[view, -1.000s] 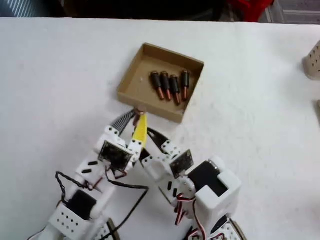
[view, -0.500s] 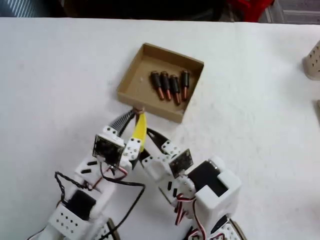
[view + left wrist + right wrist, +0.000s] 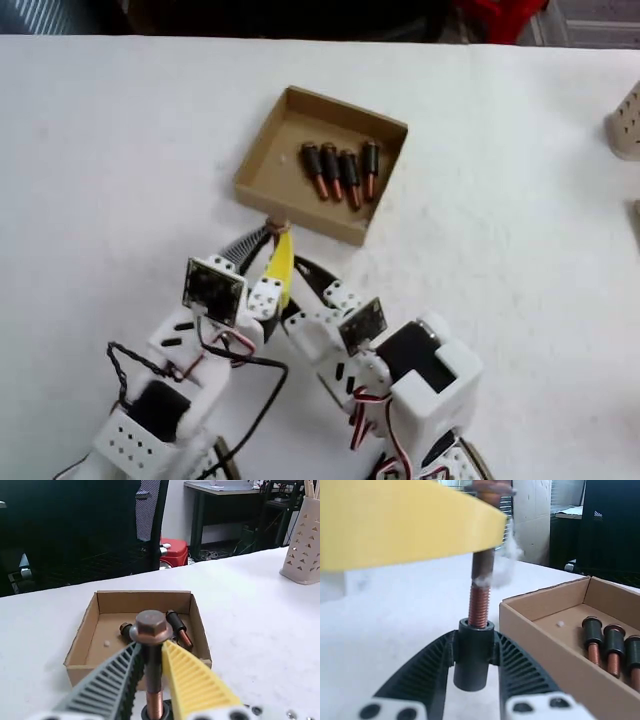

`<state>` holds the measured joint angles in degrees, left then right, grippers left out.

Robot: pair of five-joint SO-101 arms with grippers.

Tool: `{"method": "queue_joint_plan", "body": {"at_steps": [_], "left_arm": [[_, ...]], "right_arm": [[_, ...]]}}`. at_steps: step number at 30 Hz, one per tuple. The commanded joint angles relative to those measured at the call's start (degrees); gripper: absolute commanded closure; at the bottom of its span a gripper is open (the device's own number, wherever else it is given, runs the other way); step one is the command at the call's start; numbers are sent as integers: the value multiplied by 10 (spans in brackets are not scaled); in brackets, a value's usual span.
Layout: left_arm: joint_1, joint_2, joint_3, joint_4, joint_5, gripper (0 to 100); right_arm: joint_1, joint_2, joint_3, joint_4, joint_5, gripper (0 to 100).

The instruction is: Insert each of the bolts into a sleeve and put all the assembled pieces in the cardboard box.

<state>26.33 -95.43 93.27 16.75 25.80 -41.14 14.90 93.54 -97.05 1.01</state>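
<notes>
The left gripper [image 3: 151, 651] has its grey and yellow jaws pinched on the shank of a bolt [image 3: 150, 626] just under the hex head, which keeps the bolt upright with its threaded end pointing down. The right gripper [image 3: 473, 645] has its black jaws clamped on either side of a dark sleeve [image 3: 471, 672], holding it upright with the bore facing up as a steady socket. The copper thread meets the sleeve's mouth and seems just entered, with most of the shank above it, so I judge the insertion begun but not seated. I cannot tell whether the sleeve rests on the table [image 3: 120, 150]. Both grippers meet just near of the near wall of the cardboard box [image 3: 300, 215], probably so the finished piece needs only a short carry. Four assembled pieces [image 3: 340, 172] already lie side by side in the box, towards its right half.
</notes>
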Motion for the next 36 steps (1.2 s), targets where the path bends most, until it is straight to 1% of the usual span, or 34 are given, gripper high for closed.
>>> {"method": "queue_joint_plan", "body": {"at_steps": [1,6,10,17,21,24,26,31,36], "left_arm": [[-12,-8,-9,-33,4,977],[-10,-8,-9,25,3,977],[-7,-8,-8,60,-40,977],[-7,-8,-7,115,-42,977],[-7,-8,11,116,-49,977],[-7,-8,37,113,-101,977],[-7,-7,41,112,-117,976],[-7,-7,41,113,-119,976],[-7,-7,41,142,-120,976]], "right_arm": [[7,-2,2,-3,8,982],[22,-7,2,-4,8,982],[22,-7,3,-5,9,982],[22,-7,4,-18,9,982],[22,-7,4,-20,9,982],[22,-7,4,-20,9,982],[22,-7,4,-21,9,982],[22,-7,4,-21,9,982],[22,-7,4,-21,9,982]]}}
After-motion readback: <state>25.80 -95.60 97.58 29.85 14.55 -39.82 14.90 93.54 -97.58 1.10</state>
